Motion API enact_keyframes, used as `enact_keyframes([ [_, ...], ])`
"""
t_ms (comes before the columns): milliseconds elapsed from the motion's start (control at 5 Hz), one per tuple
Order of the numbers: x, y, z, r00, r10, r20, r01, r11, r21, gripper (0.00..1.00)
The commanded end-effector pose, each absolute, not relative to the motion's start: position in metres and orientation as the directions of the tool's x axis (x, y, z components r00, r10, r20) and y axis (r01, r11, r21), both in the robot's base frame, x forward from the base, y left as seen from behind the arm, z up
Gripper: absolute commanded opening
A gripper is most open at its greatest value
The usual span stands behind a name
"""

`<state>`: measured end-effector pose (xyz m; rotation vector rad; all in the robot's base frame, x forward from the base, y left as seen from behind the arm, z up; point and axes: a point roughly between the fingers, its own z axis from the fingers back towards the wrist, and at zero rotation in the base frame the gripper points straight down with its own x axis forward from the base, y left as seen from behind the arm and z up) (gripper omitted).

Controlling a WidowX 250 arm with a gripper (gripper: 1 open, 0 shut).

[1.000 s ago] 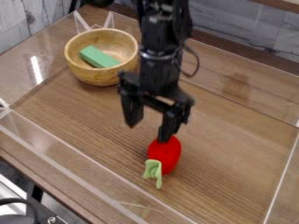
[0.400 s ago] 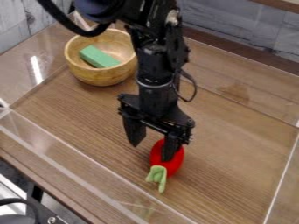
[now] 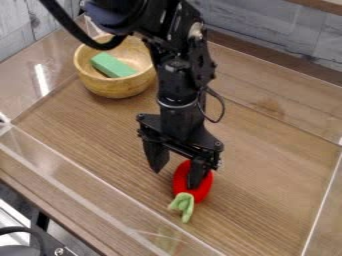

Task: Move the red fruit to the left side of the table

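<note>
Gripper [image 3: 181, 167] lowered since a second ago, one of its spread fingers [image 3: 158, 154] now at the red fruit [image 3: 191, 180] on the desk [image 3: 80, 140], the other clear to its left; grasp probably imminent; leftward carry pending.

A green block [image 3: 115, 66] lies in the wooden bowl [image 3: 83, 79].

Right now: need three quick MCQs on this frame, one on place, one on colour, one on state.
1. Where is the bowl?
A. far left of the table
B. near right corner
C. under the tool

2. What colour is the block in the bowl?
A. blue
B. green
C. red

3. How is the tool?
A. shut above the bowl
B. out of view
C. open, one finger at the fruit, the other left of it

Key: 1 A, bowl sits far left. 2 B, the block is green. 3 C, the fingers stand apart, one at the fruit, the other left of it.
</note>
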<state>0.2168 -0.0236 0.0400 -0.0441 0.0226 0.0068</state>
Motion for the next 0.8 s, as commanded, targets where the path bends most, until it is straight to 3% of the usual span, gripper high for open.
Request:
enact_keyframes([
  [0, 0.2209, -0.0226, 0.0405, 1.000, 0.003, -0.006, -0.004, 0.999, -0.043, 1.00],
  [600, 0.2277, -0.0177, 0.0377, 1.000, 0.006, 0.011, -0.006, 0.999, -0.052, 1.00],
])
